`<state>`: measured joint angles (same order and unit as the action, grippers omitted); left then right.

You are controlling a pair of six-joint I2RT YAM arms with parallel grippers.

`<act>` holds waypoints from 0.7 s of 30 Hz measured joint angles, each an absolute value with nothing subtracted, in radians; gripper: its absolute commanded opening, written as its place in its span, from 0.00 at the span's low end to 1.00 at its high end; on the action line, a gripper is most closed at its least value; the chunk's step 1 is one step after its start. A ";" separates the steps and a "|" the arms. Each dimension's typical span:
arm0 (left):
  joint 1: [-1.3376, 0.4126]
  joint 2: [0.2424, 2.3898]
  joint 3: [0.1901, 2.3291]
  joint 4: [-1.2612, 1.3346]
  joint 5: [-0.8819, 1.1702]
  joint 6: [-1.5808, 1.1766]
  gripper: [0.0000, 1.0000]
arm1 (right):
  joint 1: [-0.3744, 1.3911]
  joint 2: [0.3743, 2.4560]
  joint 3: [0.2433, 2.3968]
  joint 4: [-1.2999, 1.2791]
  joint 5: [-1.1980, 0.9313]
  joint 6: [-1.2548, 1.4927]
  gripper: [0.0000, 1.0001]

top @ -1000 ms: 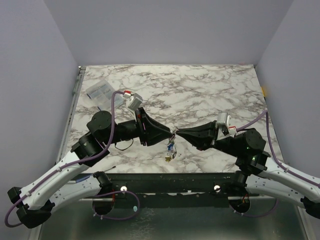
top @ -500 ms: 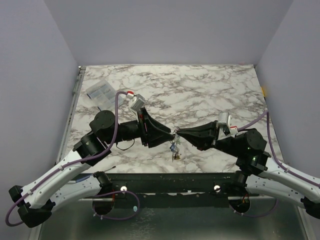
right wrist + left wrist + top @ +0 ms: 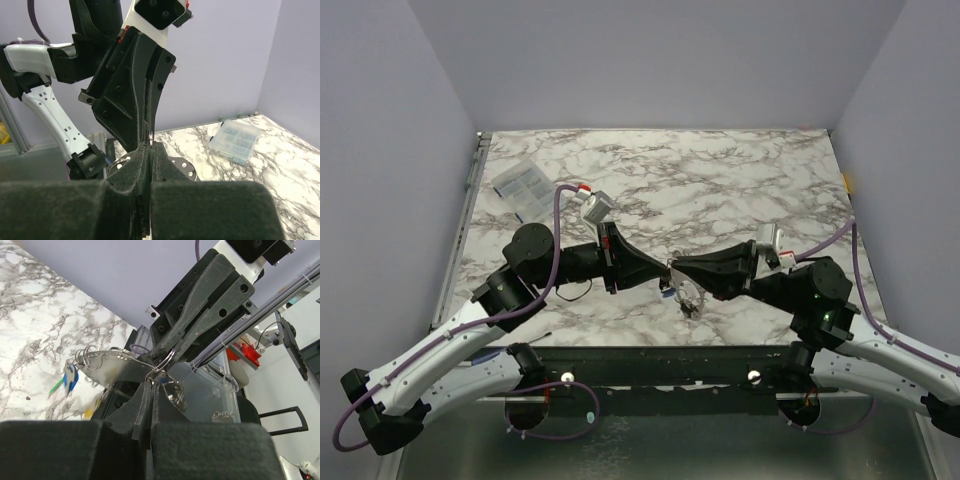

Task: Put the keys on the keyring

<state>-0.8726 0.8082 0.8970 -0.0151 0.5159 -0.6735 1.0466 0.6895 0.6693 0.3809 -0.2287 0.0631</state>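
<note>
1. The left gripper [image 3: 151,391] has its fingers pressed together on the low side of the wire ring [image 3: 161,361]. The right gripper [image 3: 148,154] is likewise pinched tight on the ring's upper side. Tip meets tip in the air over the middle of the table's [image 3: 740,180] near edge.
2. The keys [image 3: 70,380], one blue-headed and one green, dangle from small loops at the end of a perforated metal plate [image 3: 107,365] that hangs off the ring. They are blurred. I cannot tell whether any key is threaded on the ring itself.
3. Main risk: both grips sit on thin, springy wire. If either arm pulls or twists out of step with the other, the ring could snap out of one pinch and swing from the other.
4. If both grips slip, the whole bunch would probably fall near the table's near edge and might slide off it.
5. The ring's coil has to be pried apart for a key to enter. With the two pinches this near together there is little room for that, and forcing it could bend the wire or jam the fingertips against each other.
6. The swinging plate and keys add weight and motion, which makes aiming a key's hole at the wire end harder. They could also tangle in the loops.
7. The clear box [image 3: 520,185] near the far-left corner is well apart and seems no hazard.
</note>
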 measured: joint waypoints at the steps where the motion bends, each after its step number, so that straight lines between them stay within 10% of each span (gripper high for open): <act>1: -0.873 0.808 0.896 -0.009 0.516 -0.675 0.00 | 1.047 0.690 0.669 0.384 -0.229 0.064 0.01; 21: -0.871 0.811 0.871 0.070 0.551 -0.762 0.00 | 1.046 0.797 0.642 0.646 -0.307 0.130 0.01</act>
<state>-0.8715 0.8112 0.8707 0.0700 0.5510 -0.7616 1.0458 0.7971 0.6418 0.6460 -0.3073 0.1303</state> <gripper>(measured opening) 0.017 0.023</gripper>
